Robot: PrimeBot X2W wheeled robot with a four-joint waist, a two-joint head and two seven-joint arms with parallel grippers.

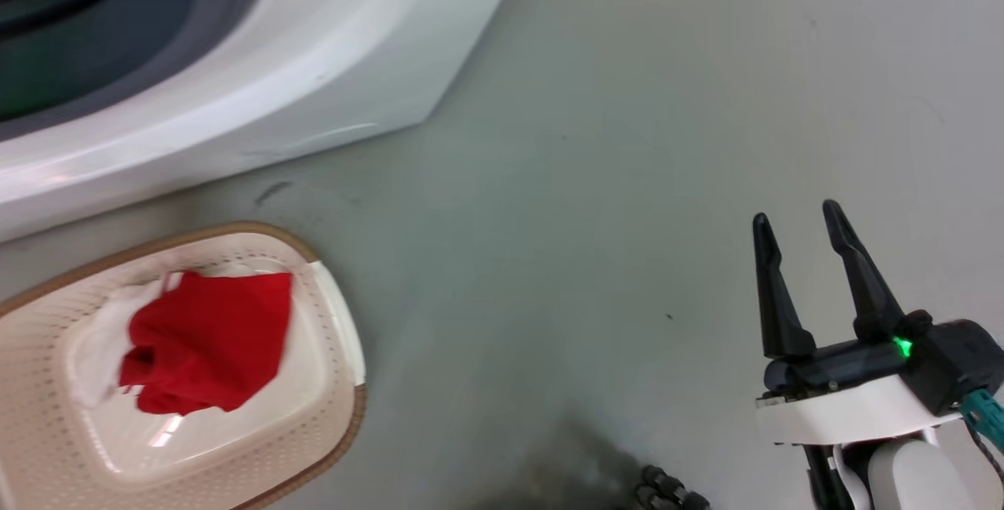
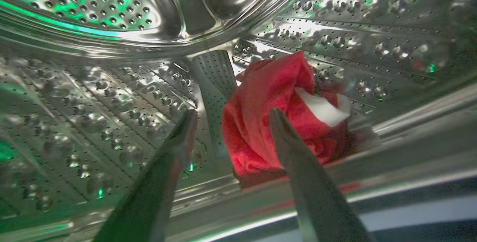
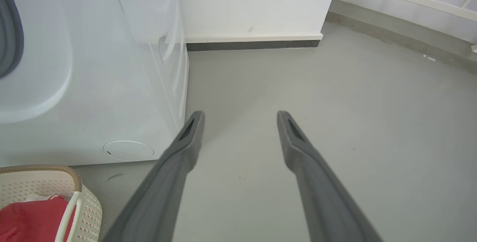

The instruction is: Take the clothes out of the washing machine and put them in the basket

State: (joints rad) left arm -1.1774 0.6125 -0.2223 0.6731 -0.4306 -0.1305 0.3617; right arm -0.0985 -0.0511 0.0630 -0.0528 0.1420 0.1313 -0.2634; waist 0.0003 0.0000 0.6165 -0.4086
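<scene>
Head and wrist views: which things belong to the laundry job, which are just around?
Job: washing machine, drum, red garment in drum, red garment in basket, basket, left hand.
Around: idle right hand, floor, white wall.

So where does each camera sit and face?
Head view: on the head, looking down at floor, basket and machine; right gripper lower right.
Left wrist view: on the left wrist, looking into the drum at a red garment; open left gripper.
Right wrist view: on the right wrist, looking across the floor; open right gripper.
Shared: head and right wrist views show basket and machine.
</scene>
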